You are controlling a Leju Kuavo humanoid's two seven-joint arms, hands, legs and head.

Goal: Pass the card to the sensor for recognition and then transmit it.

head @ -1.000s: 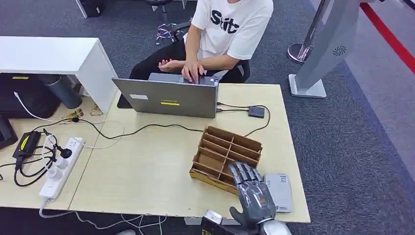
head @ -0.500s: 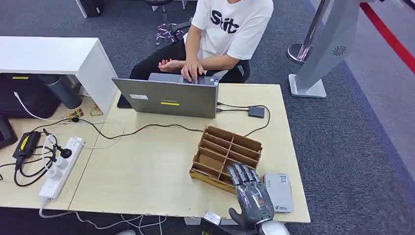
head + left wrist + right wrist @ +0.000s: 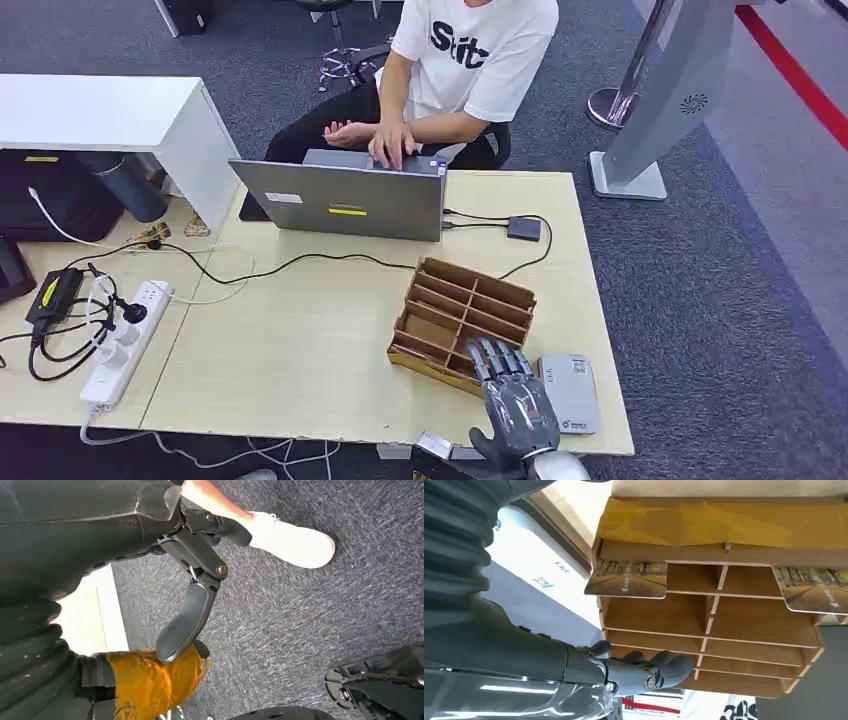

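Wooden rack: a brown box (image 3: 462, 322) divided into compartments sits on the pale table (image 3: 300, 340), near its right front corner; the right wrist view looks into its open slots.
Cards: two cards with a brownish picture lie in the rack's slots, one (image 3: 626, 579) in a slot on the side next to the white device, the other (image 3: 816, 593) in a slot at the far side of the same row. Both stick out past the slot edges.
Right hand: the grey hand (image 3: 517, 400) hovers at the rack's near right corner, fingers stretched forward and slightly apart, fingertips over the rack's edge. In the right wrist view the fingers (image 3: 659, 666) are extended in front of the slots with nothing between them, away from both cards.
Sensor: a flat white-grey device (image 3: 570, 392) lies on the table just beside the rack, right next to the hand.
Left hand: seen in the left wrist view (image 3: 187, 615), above dark carpet, nothing held, its dark fingers bent.
Person: someone in a white printed T-shirt (image 3: 470, 50) sits behind the table, hands on a grey laptop (image 3: 340, 200).
Other: a white power strip (image 3: 125, 340) with black cables lies at the left.
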